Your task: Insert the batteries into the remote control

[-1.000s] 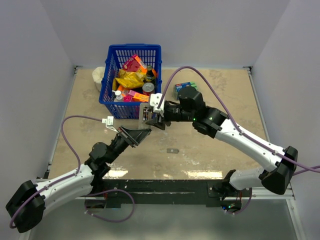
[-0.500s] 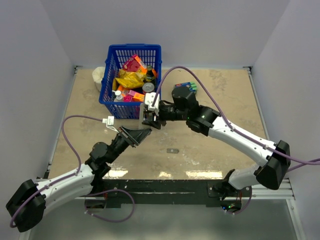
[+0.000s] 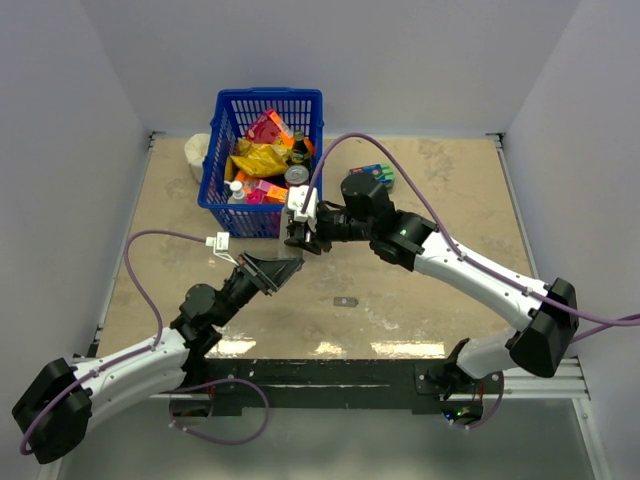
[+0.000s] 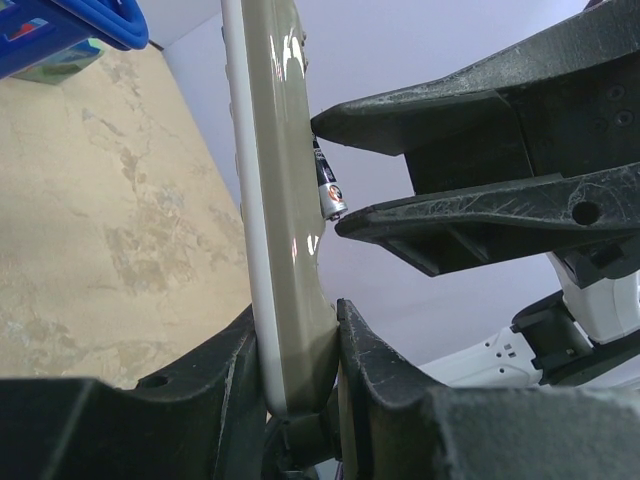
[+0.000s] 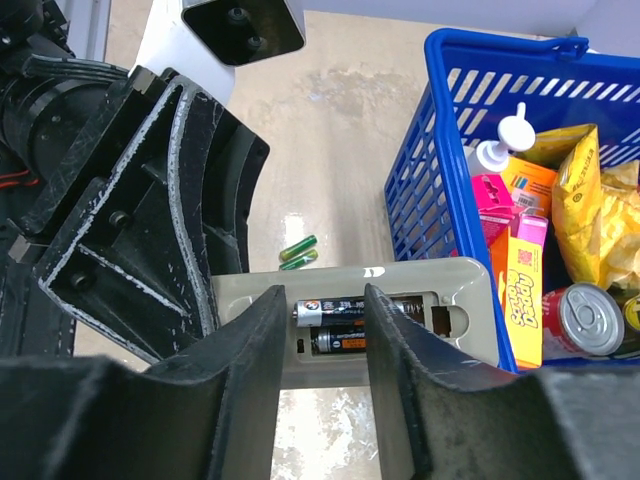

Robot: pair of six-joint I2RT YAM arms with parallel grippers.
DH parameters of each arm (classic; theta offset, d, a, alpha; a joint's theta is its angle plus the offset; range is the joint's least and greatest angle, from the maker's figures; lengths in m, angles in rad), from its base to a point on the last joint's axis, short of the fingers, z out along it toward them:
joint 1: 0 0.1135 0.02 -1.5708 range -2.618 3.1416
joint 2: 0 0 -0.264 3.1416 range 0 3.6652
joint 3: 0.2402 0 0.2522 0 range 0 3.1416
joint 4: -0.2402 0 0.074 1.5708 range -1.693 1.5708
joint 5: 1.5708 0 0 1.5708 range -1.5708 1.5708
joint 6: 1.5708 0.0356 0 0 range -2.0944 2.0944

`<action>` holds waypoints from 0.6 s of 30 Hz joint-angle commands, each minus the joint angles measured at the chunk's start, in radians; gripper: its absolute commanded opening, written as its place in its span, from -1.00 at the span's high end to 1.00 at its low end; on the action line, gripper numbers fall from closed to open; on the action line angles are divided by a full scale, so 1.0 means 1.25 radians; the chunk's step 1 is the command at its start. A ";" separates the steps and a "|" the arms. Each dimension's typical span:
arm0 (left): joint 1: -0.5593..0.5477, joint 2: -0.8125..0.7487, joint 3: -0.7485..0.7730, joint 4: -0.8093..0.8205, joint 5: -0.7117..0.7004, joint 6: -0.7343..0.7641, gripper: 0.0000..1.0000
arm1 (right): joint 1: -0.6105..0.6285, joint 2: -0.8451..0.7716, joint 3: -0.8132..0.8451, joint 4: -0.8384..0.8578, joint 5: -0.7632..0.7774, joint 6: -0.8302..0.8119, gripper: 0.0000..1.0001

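The grey remote control [image 4: 275,200] stands on edge, gripped at its lower end by my left gripper [image 4: 295,320], which is shut on it above the table [image 3: 283,262]. Its back faces the right wrist view [image 5: 450,290], with the compartment open. Two dark batteries lie in it, the upper [image 5: 335,312] above the lower [image 5: 340,341]. My right gripper [image 5: 325,300] is open, its fingers straddling the compartment close to the batteries. In the left wrist view, one battery [image 4: 326,185] pokes out from the remote between the right gripper's fingers [image 4: 430,110].
A blue basket [image 3: 268,95] full of packets and cans stands just behind the remote, close to the right gripper [image 3: 298,238]. Two green sticks [image 5: 299,253] lie on the table below. A small dark piece [image 3: 346,301] lies mid-table. A blue-green box [image 3: 372,174] sits behind the right arm.
The right gripper has moved a little left and back, closing in on the remote. The left arm and the remote have held still.
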 commanded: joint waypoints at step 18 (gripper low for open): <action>0.001 -0.014 -0.014 0.298 0.097 0.035 1.00 | -0.078 0.003 -0.086 0.051 -0.093 -0.105 0.42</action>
